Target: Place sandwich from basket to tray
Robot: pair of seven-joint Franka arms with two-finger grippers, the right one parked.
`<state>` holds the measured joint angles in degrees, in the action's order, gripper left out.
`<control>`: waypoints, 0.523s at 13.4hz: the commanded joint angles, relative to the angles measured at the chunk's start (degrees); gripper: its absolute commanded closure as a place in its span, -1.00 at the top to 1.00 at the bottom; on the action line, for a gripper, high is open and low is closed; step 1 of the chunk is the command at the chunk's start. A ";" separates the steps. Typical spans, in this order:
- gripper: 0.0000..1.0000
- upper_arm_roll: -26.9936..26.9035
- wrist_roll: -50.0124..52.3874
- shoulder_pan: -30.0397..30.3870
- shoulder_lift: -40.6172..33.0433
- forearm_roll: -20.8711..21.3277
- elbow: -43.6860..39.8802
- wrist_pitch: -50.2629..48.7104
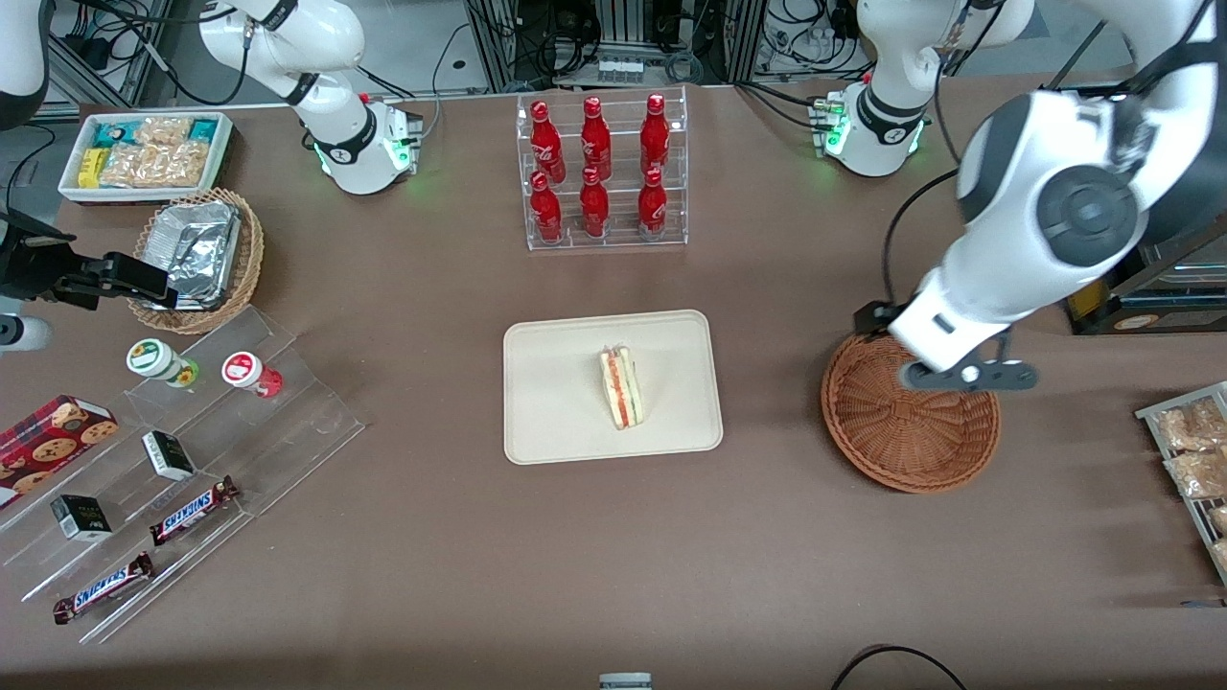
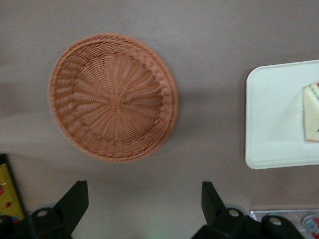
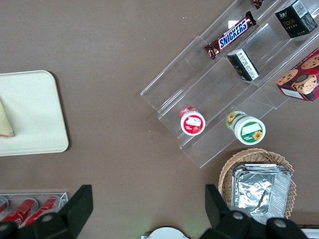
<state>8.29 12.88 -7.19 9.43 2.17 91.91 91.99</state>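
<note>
While the spread claw [image 2: 139,204] hangs above the basket [image 1: 909,414], the sandwich [image 1: 622,387] apparently stands red-striped on the tray [image 1: 556,402].

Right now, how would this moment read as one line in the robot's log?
sandwich: on tray | basket: empty | gripper: open, above basket

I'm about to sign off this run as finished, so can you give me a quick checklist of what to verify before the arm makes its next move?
1. Sandwich lies on the tray: ok.
2. Sandwich fully inside the tray rim, not overhanging: ok.
3. Basket has nothing in it: ok.
4. Pincer open and holding nothing: ok.
5. Pincer clear of the sandwich, above the table near the basket: ok.
6. Sandwich intact, layers together: ok as far as the front view shows.
</note>
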 commanded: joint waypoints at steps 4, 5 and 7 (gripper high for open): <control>1.00 -0.98 -8.49 7.36 -8.28 -0.68 2.66 -7.25; 1.00 -2.38 -8.49 7.10 -9.07 -0.68 2.05 -8.30; 1.00 -4.23 -8.49 7.01 -9.52 -0.77 -0.67 -11.37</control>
<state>5.22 5.08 -0.25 1.53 2.14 92.49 83.29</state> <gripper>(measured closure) 0.000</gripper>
